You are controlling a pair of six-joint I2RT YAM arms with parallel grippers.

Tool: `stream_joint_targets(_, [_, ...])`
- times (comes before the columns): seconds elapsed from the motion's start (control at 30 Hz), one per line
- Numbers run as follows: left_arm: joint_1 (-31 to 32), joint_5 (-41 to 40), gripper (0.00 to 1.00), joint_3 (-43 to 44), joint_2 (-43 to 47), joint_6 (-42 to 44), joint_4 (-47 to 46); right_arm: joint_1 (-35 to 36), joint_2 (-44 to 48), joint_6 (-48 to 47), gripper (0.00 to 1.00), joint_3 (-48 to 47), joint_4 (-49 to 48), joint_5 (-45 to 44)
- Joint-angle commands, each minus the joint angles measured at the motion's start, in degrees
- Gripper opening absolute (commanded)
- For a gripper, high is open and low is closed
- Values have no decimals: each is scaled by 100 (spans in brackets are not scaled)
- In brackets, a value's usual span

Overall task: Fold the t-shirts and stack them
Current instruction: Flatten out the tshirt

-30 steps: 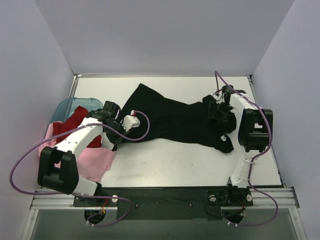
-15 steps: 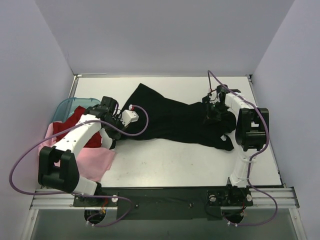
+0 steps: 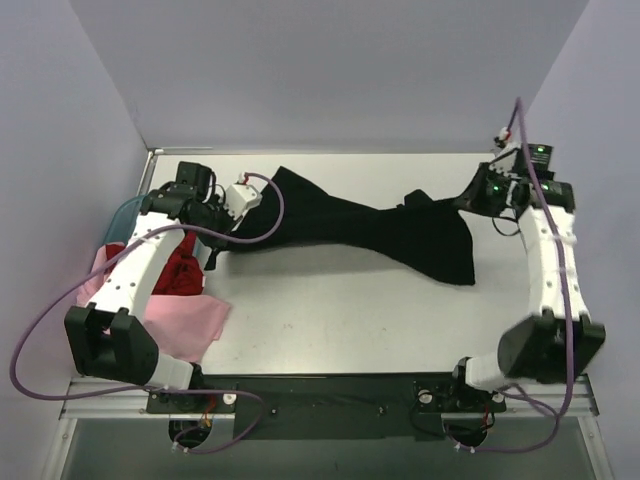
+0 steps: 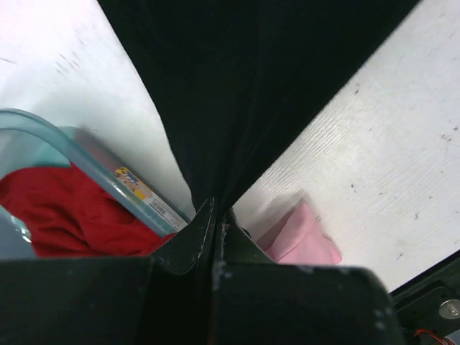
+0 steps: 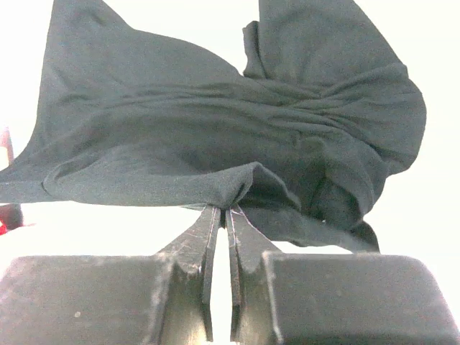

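The black t-shirt (image 3: pixel 370 225) is stretched across the back of the table between both grippers. My left gripper (image 3: pixel 216 238) is shut on its left end; in the left wrist view the cloth (image 4: pixel 244 86) runs straight out of the shut tips (image 4: pixel 218 212). My right gripper (image 3: pixel 470 200) is raised at the far right, shut on a pinched fold of the shirt's right edge (image 5: pixel 215 136) at its tips (image 5: pixel 225 210). The red t-shirt (image 3: pixel 180 270) lies bunched at the left, partly in the tub. The pale pink t-shirt (image 3: pixel 185 320) lies spread beside it near the front.
A translucent teal tub (image 3: pixel 122 215) sits against the left wall under the left arm; its rim (image 4: pixel 108 183) is just below the left gripper. White walls close the table on the left, back and right. Purple cables loop from both arms.
The right gripper has shut on the black shirt's right edge and risen toward the far right corner. The left gripper moved back and left. The shirt now hangs stretched between them.
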State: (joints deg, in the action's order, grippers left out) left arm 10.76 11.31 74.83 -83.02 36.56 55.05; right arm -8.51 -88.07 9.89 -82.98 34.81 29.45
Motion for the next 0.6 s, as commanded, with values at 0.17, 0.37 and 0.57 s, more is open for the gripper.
stream_joint_targets(0.17, [-74,266,0,1410,753,-149,1368,-124,3128,540,0,-347,545,-457])
stream_joint_targets(0.37, [-66,-270,0,3798,-177,-386,1140,-142,2463,584,0,-1580,-113,-283])
stream_joint_targets(0.57, [-39,-551,0,5950,-1529,-744,358,-151,698,934,0,-2985,-1511,-80])
